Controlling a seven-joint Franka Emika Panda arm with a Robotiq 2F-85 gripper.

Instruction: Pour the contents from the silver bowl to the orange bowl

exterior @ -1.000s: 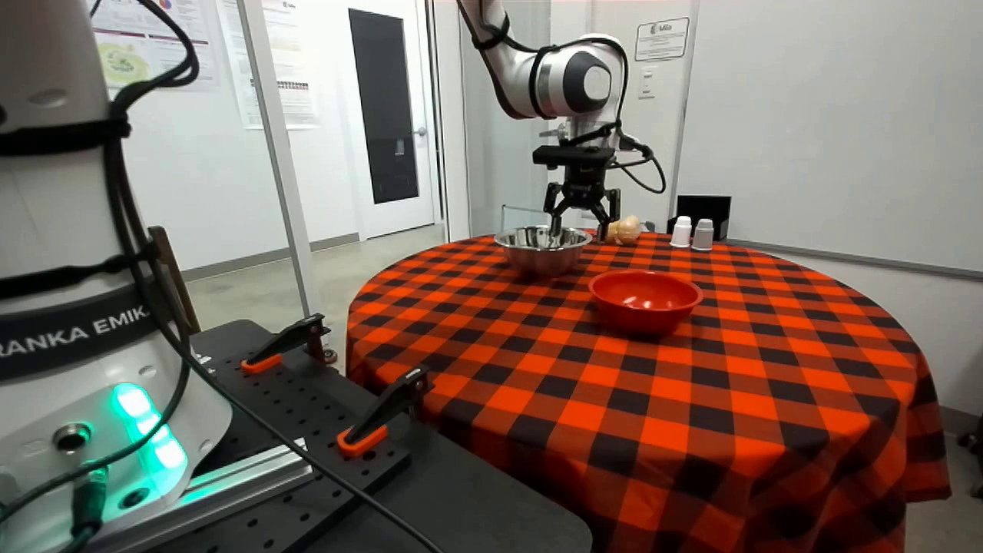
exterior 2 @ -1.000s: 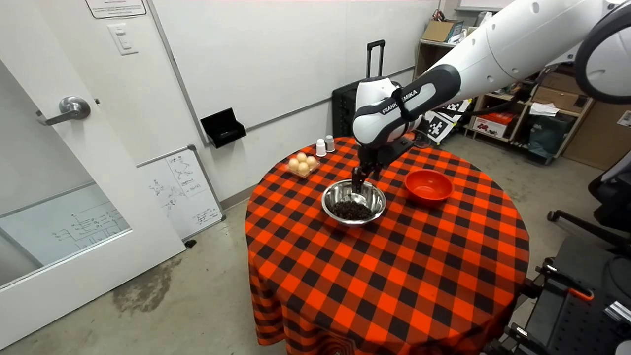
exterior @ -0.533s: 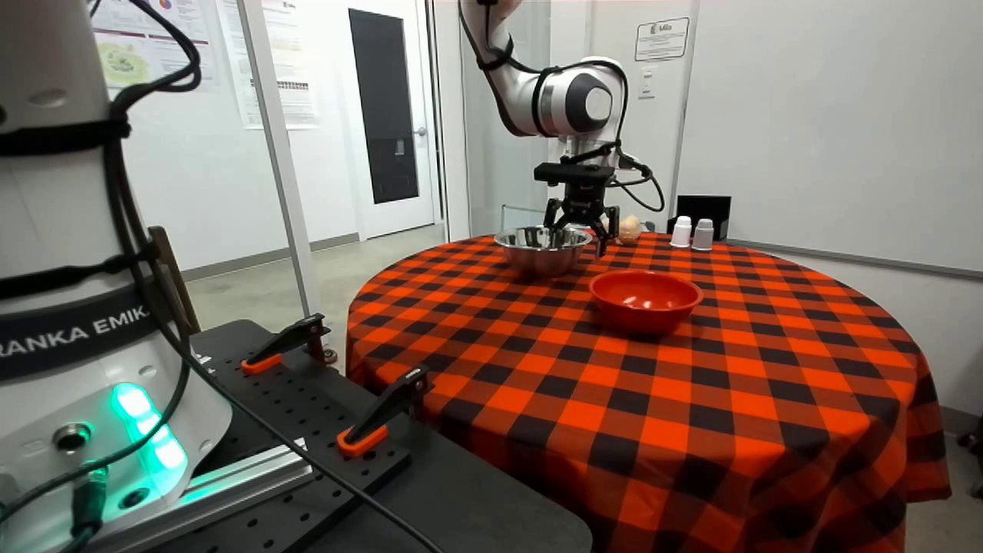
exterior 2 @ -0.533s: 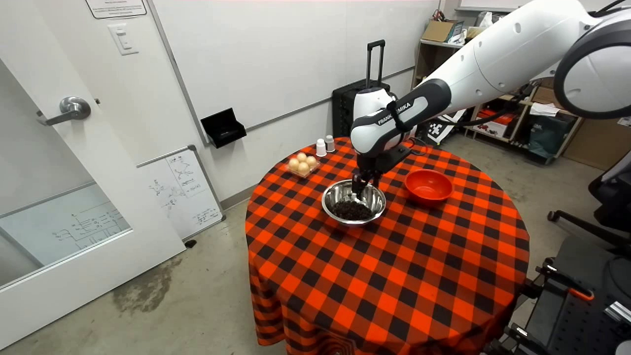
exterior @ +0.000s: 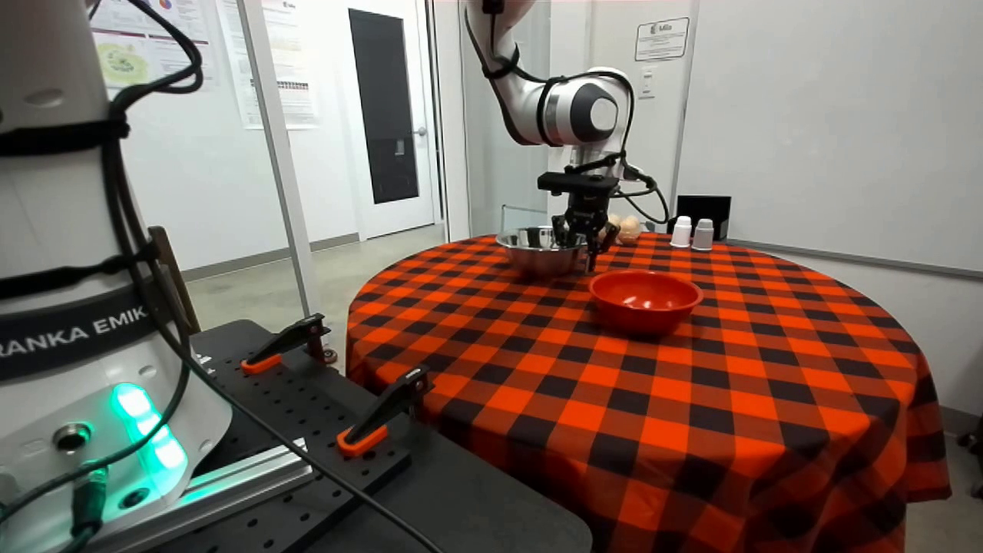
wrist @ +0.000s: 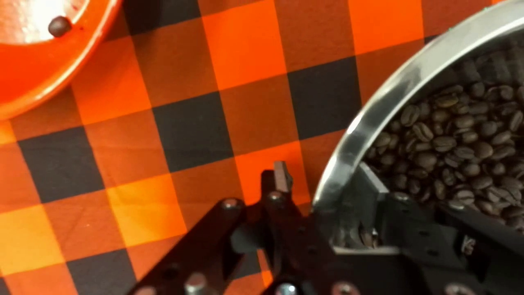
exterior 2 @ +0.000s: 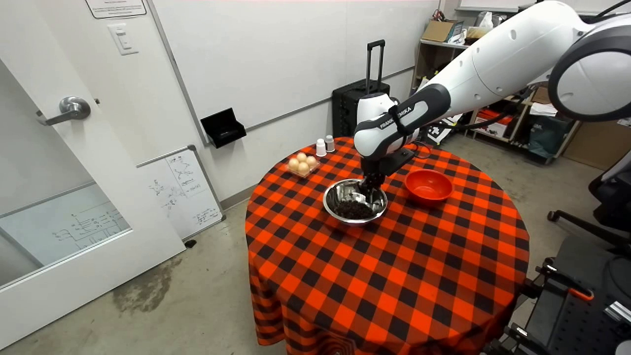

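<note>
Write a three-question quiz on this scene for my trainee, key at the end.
1. Choose: the silver bowl holds (a) rice, (b) dark beans, (c) water.
2. True or false: in the wrist view, tablecloth shows between the silver bowl and the orange bowl.
3. Short answer: what might the gripper do next, and why?

Key: 1 b. 2 true. 3 probably close on the silver bowl's rim, since the gripper stands open with one finger inside it and one outside.
</note>
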